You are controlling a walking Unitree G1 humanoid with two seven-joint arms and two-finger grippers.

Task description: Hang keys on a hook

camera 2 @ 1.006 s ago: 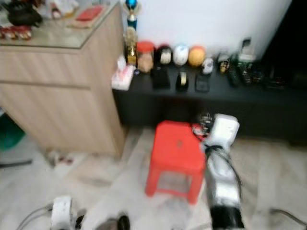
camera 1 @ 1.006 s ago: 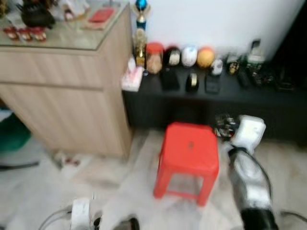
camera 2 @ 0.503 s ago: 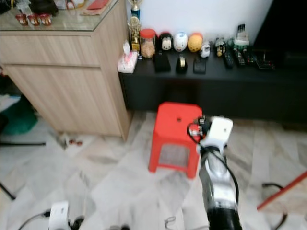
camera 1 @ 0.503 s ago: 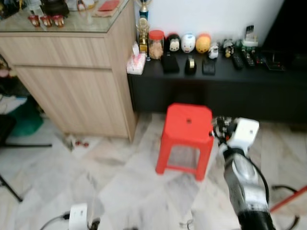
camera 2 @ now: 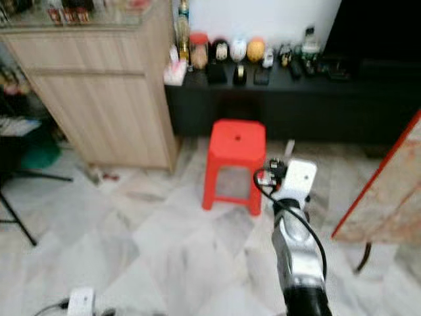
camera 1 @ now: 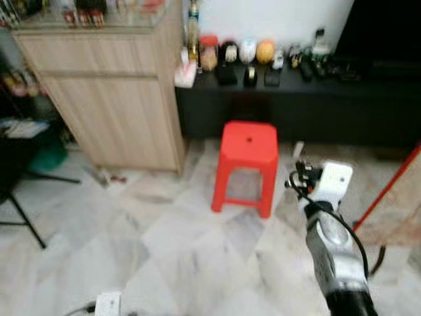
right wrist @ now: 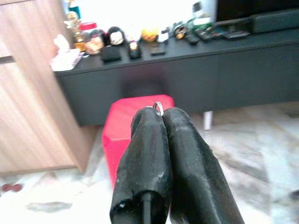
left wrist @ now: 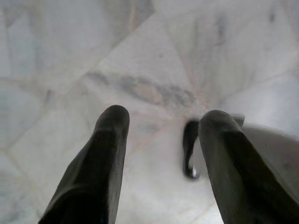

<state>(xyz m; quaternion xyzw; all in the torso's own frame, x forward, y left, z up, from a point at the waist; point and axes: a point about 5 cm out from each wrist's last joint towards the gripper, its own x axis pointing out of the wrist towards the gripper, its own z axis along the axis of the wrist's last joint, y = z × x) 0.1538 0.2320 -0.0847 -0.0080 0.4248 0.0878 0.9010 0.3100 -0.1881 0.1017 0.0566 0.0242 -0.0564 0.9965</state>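
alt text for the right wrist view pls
The right gripper is shut on a key ring showing at its tips. Ahead stand a red stool, a black low cabinet lined with small items, and a wooden cabinet.

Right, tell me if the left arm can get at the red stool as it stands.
Probably not. The left tool hangs open over bare marble floor, while the red stool stands well ahead by the black cabinet. Nothing blocks the way; the robot would have to step closer.
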